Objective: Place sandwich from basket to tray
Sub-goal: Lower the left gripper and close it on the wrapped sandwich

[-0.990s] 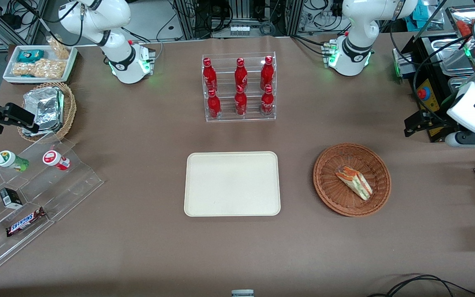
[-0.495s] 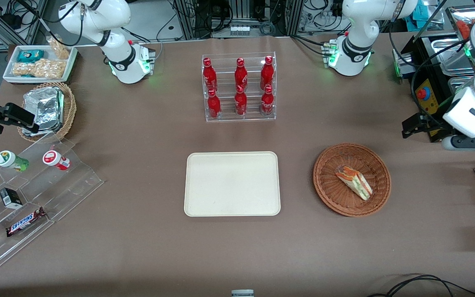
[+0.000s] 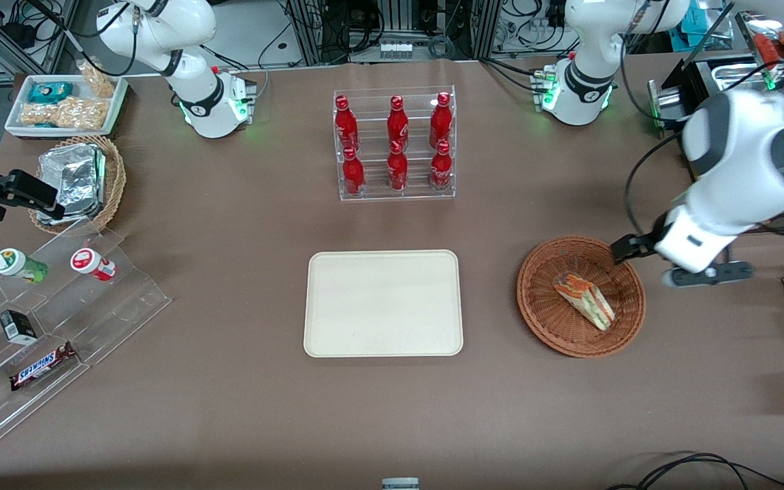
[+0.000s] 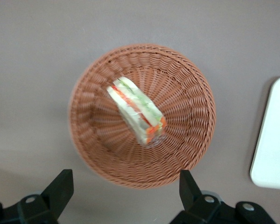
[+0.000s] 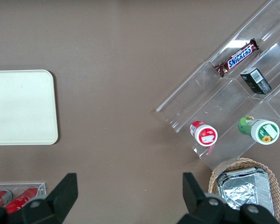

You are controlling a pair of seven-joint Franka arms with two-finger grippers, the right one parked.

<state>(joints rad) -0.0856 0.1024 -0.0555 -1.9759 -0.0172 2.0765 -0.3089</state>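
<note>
1. The gripper (image 4: 123, 193) has just swung in from the working arm's end of the table and now hangs high over the basket (image 3: 548, 327) rim, at about 2 o'clock.
2. Its fingers (image 4: 60, 186) are wide apart and hold nothing.
3. The sandwich (image 3: 584, 300) lies in the basket, untouched.
4. The tray (image 3: 383, 303) waits at the basket's 9 o'clock, so grabbing probably comes next.

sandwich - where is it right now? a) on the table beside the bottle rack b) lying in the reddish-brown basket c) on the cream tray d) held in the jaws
b: the sandwich lies inside the basket, untouched, while the gripper hangs above it with its jaws open and holding nothing, and the tray is bare.
</note>
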